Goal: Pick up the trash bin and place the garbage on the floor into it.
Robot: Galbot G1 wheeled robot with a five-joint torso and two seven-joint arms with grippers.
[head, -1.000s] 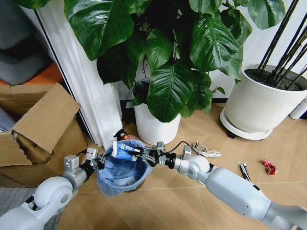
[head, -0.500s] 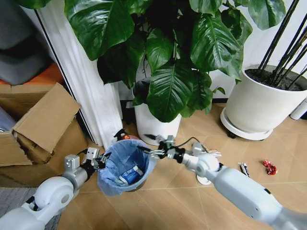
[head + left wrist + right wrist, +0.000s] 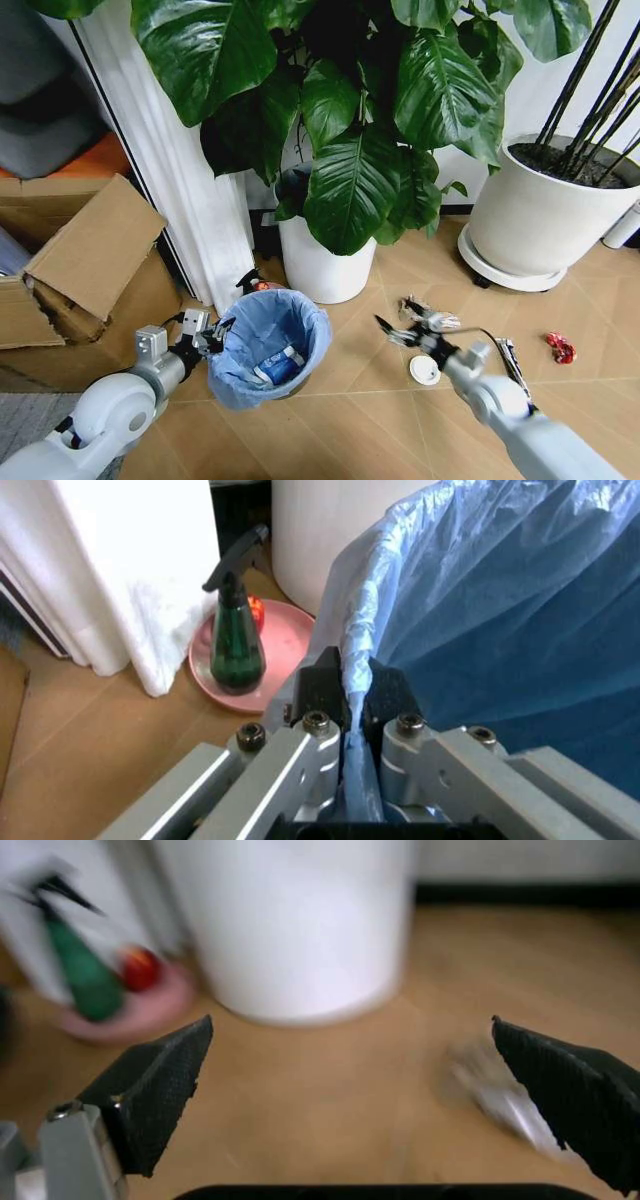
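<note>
Head view: the trash bin (image 3: 268, 348) is held at its rim by the left gripper (image 3: 208, 335), low over the floor (image 3: 370, 420), with a blue-white wrapper (image 3: 278, 364) inside. The right gripper (image 3: 392, 332) is spread empty near a crumpled tissue (image 3: 428, 318), a white disc (image 3: 424, 371) and a red wrapper (image 3: 561, 347).

Left wrist view: the fingers are clamped on the bag's folded edge (image 3: 352, 694); since thin plastic may be all that is pinched, the bin could slip.

Right wrist view: the jaws are wide apart; the tissue (image 3: 500, 1099) is seen off-centre, so a miss is possible.

Wrapper (image 3: 277, 365) in trash bin (image 3: 236, 382), tissues (image 3: 432, 318) right
</note>
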